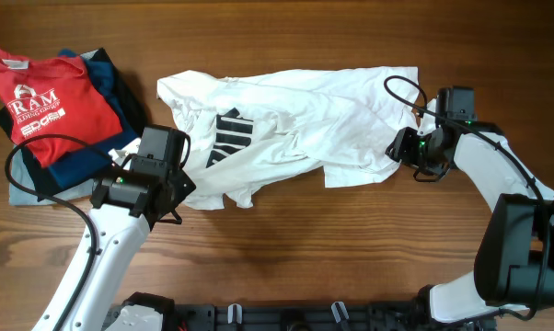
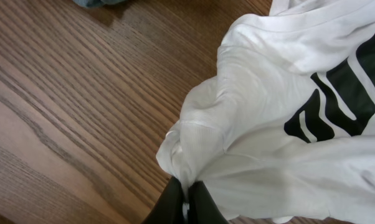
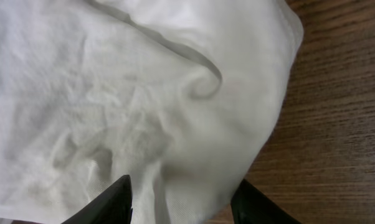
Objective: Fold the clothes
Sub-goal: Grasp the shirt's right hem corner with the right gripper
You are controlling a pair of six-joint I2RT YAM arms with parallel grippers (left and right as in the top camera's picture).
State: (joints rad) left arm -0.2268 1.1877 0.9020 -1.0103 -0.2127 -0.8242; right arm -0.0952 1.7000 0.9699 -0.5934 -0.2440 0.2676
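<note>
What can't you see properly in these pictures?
1. Overhead: the black lettering on the white T-shirt is half hidden by the shirt's own folds.
2. Overhead: the dark garments lie under the red T-shirt, so their number is unclear.
3. Overhead: the red T-shirt's small print is too small to read.
4. Left wrist: the left gripper is mostly cut off by the bottom edge.

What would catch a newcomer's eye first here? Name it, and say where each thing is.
A crumpled white T-shirt with black lettering sprawls across the middle of the wooden table. The left tool is pinched shut on its bunched edge, while the right tool stands open astride the cloth at the opposite end. A red T-shirt tops a dark pile at the far left.
</note>
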